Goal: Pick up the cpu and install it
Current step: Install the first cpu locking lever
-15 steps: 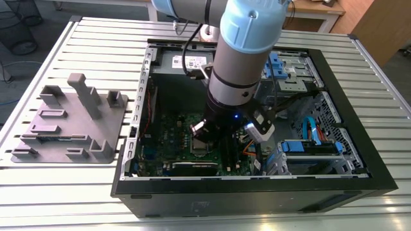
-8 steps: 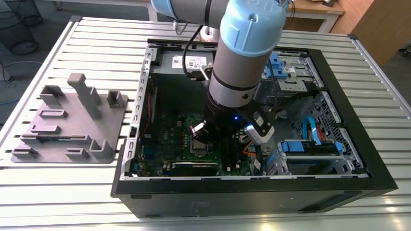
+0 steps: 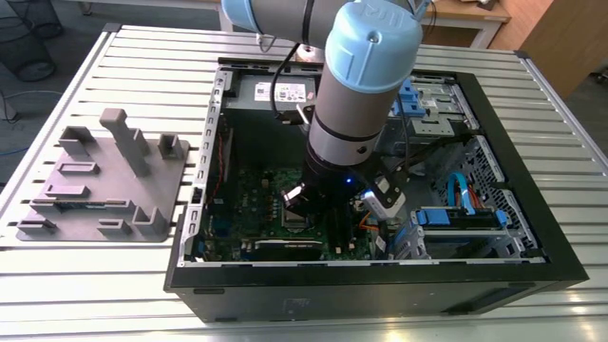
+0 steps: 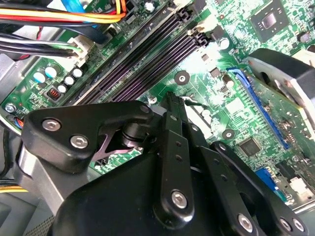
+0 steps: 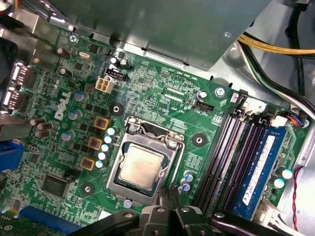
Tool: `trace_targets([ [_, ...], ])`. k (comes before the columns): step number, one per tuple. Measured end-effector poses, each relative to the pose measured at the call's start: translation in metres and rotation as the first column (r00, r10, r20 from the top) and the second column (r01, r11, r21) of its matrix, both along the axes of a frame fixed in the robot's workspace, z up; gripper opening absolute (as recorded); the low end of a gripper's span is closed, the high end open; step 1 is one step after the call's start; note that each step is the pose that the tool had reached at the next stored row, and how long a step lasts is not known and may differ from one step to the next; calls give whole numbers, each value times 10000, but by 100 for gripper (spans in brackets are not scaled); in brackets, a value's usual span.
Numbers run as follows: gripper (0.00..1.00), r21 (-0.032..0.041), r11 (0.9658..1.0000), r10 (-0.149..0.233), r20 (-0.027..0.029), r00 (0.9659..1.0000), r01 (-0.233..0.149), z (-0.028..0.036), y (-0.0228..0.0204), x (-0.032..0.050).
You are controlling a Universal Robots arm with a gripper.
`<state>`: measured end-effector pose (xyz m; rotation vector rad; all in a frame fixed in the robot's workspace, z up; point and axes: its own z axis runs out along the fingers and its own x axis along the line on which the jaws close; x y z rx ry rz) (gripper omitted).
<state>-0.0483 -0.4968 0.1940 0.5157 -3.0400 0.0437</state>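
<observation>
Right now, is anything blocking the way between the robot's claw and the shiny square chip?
Nothing visible does. In the first wrist view the cpu lies uncovered in its socket frame, with the end effector just beside it.

My arm (image 3: 357, 92) is a silver-grey tube capped with a pale blue joint cover, and black cables run beside it. My gripper (image 4: 172, 105) is matte black, built of rounded linkage plates fastened with shiny silver screws.

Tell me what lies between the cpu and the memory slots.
In the first wrist view, bare green board with small capacitors and a mounting hole separates the cpu from the memory slots.
</observation>
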Motion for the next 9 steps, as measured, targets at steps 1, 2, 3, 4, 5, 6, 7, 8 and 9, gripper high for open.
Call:
trace_targets([
  [1,11,11,10000,-5,0,10000,5,0,0,-1],
  [2,11,24,10000,-12,1,10000,12,0,2,-2],
  [3,11,36,10000,-19,1,10000,19,-1,3,-2],
  [4,11,49,10000,-28,1,10000,28,-1,4,-3],
  [5,11,60,10000,-41,0,10000,41,-1,4,-3],
  [6,11,84,9999,-59,1,10000,59,-2,3,-4],
  [7,11,121,9999,-75,3,10000,75,-7,4,-4],
  [8,11,152,9998,-91,8,10000,90,-12,4,-4],
  [9,11,168,9998,-101,12,9999,101,-18,4,-3],
])
